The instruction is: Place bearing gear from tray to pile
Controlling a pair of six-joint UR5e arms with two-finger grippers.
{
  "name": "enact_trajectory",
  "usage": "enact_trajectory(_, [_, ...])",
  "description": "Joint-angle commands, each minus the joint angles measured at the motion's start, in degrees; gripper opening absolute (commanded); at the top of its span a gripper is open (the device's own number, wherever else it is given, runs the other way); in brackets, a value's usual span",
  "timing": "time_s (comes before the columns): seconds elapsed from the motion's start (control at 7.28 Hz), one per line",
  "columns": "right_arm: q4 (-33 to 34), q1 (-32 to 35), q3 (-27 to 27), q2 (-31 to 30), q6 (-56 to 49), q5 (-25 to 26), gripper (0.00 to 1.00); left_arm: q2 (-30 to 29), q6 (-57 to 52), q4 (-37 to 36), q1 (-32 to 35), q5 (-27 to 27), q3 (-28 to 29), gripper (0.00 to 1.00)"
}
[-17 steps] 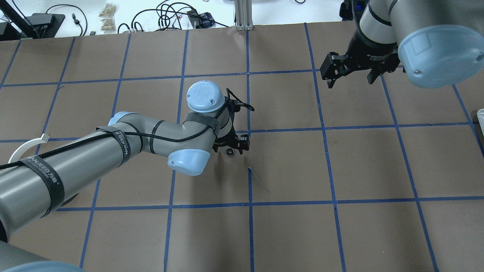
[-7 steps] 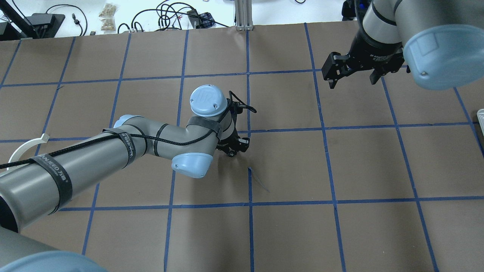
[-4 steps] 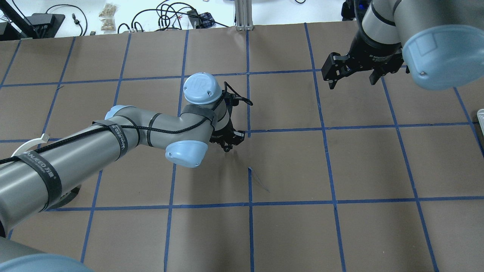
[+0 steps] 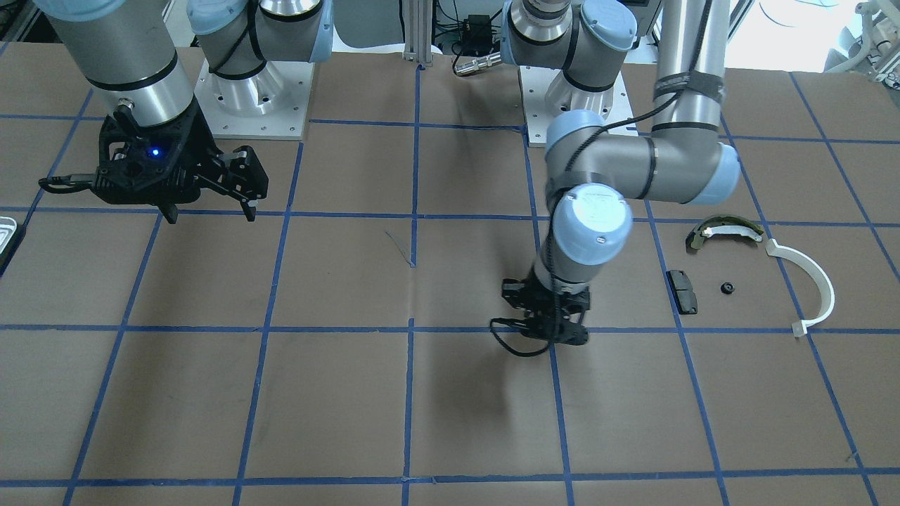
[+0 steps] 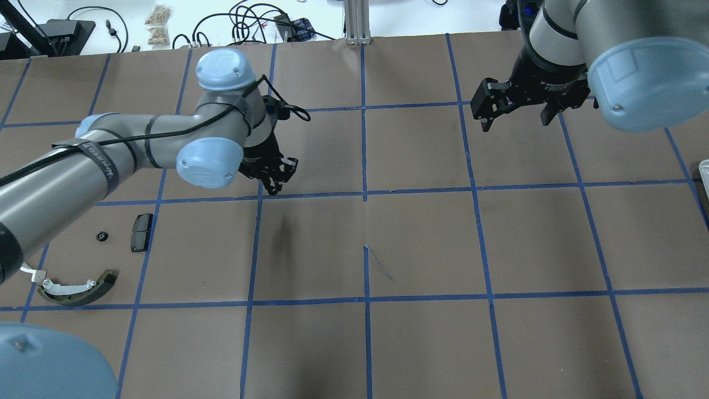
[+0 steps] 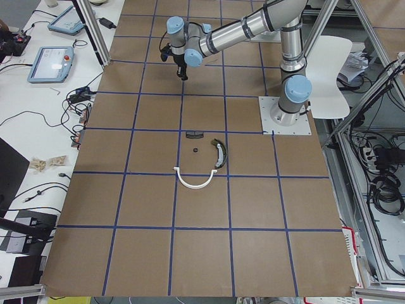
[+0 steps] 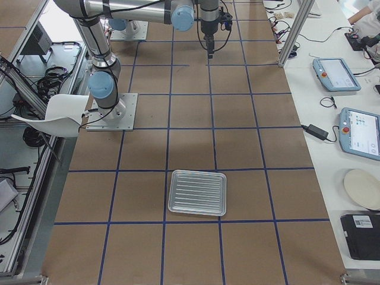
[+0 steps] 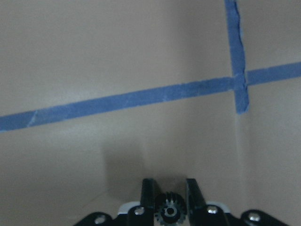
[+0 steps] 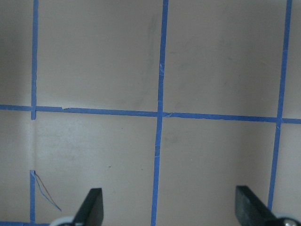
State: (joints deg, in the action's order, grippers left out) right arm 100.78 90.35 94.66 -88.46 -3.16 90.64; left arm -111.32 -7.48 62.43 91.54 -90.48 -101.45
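On the far left sits the pile (image 4: 682,292), grouped as the drop spot: one olive brake shoe (image 5: 77,288), one small black round part (image 5: 101,236), one black pad (image 5: 142,231) and one white arc (image 4: 808,281). Well to its right, the left gripper (image 5: 275,182) hangs over the table, pinching the single bearing gear (image 8: 165,213) by its toothed rim, probably to carry it steady. Further right, the right gripper (image 5: 514,117) hovers with fingers spread, holding nothing and out of the way. One tray (image 5: 704,169) shows at the right edge.
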Motion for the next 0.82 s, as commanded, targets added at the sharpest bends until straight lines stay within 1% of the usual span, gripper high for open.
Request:
enact_trajectory(0.0, [0.0,0.0,0.0,0.0,0.0,0.0,1.0,1.5,-9.1,2.9,-13.7,-1.1,0.5,0.0])
enact_trajectory(0.14, [0.0,0.0,0.0,0.0,0.0,0.0,1.0,2.0,-12.4,3.1,-18.0,-3.2,0.9,0.0])
enact_trajectory(0.27, [0.0,0.0,0.0,0.0,0.0,0.0,1.0,2.2,-14.6,3.3,-21.2,-3.6,0.1,0.0])
enact_trajectory(0.41, [0.0,0.0,0.0,0.0,0.0,0.0,1.0,1.0,-23.5,2.2,-24.4,-5.3,-0.1,0.0])
enact_trajectory(0.55, [0.1,0.0,-0.1,0.0,-0.1,0.0,1.0,1.2,-24.4,2.4,-30.5,-6.5,-0.5,0.0])
enact_trajectory(0.69, [0.1,0.0,-0.1,0.0,-0.1,0.1,1.0,0.9,-28.2,2.3,-35.8,-6.1,-0.9,0.0])
